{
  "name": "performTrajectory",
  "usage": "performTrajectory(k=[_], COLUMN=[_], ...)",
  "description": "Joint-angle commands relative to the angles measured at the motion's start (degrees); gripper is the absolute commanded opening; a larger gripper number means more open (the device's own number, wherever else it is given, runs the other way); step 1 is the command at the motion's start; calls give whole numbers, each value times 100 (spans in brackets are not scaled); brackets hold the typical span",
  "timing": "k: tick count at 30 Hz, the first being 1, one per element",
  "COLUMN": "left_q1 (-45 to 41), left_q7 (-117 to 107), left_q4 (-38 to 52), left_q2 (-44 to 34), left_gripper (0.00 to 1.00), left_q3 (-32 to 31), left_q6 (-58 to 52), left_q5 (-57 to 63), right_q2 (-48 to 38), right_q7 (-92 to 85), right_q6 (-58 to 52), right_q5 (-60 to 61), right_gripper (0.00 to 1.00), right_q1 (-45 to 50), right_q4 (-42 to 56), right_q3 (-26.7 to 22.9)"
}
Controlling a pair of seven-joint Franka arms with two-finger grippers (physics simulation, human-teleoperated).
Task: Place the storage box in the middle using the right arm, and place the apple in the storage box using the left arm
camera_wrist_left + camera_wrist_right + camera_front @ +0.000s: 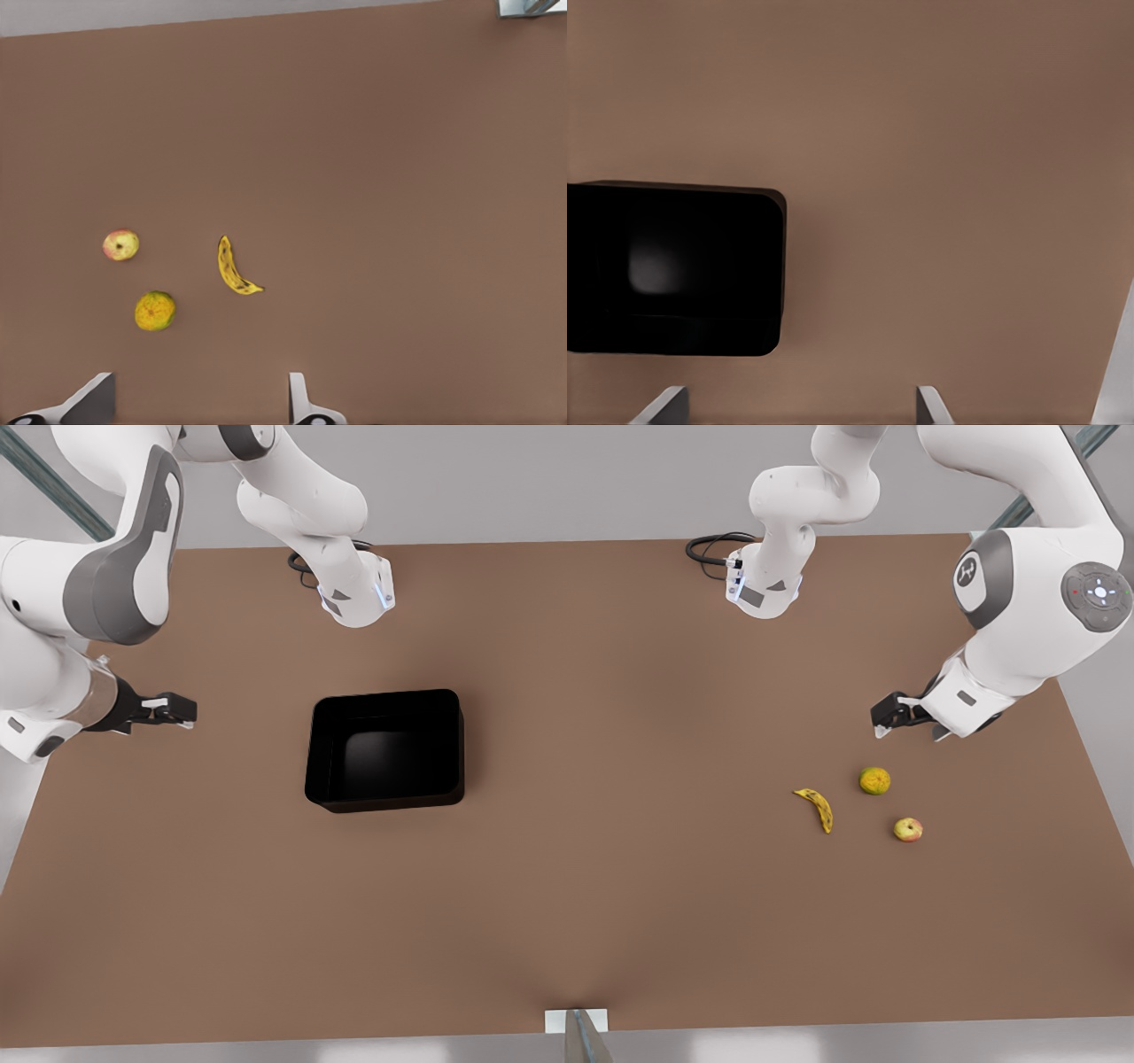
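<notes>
The black storage box (386,795) stands empty on the brown table, left of centre in the front view, and its wall (673,341) also appears in the right wrist view. Well to the box's left, my right gripper (182,710) (797,403) hovers open above the table. The small yellow-green apple (908,830) (120,245) with a red blush lies at the front view's right. Above and behind the fruits hangs my left gripper (886,722) (197,394), open and holding nothing.
A dull orange-green round fruit (874,780) (155,311) and a spotted banana (817,808) (232,267) lie close to the apple. Both arm bases (354,593) stand at the table's far edge. Bare brown table (620,779) stretches between box and fruits.
</notes>
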Motion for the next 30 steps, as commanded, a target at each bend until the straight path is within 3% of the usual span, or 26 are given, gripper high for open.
performTrajectory(k=[1,3,4,7,10,16,21,26,30], left_q1=[-23,-23,-23,258,785,1541,2033,2060,2262], left_q7=[-16,-34,-174,-1959,-3294,-4060,-3699,-4244,-4235], left_q4=[0,53,53,26,79,114,1081,976,1169], left_q2=[-8,27,27,773,1652,3692,4386,4861,5115], left_gripper=[100,100,100,100,100,100,100,100,100], left_q3=[-3,-3,76,226,902,1456,1764,1790,1931], left_q6=[2,-121,-306,-394,-411,-701,-956,-1229,-1167], left_q5=[9,9,-17,-860,-3427,-6714,-6882,-6917,-7022], right_q2=[0,70,307,193,-194,-97,298,615,782], right_q7=[-1,201,1141,1933,1951,1766,1389,905,940], right_q6=[0,-26,166,1933,3137,4553,4904,5159,5027], right_q5=[0,0,-9,9,18,9,9,0,0], right_gripper=[100,100,100,100,100,100,100,100,89], right_q1=[4,75,57,22,-189,-277,-268,-242,-233], right_q4=[0,-210,-685,-2486,-3796,-4948,-4983,-4975,-4957], right_q3=[0,61,448,967,1037,651,642,659,659])
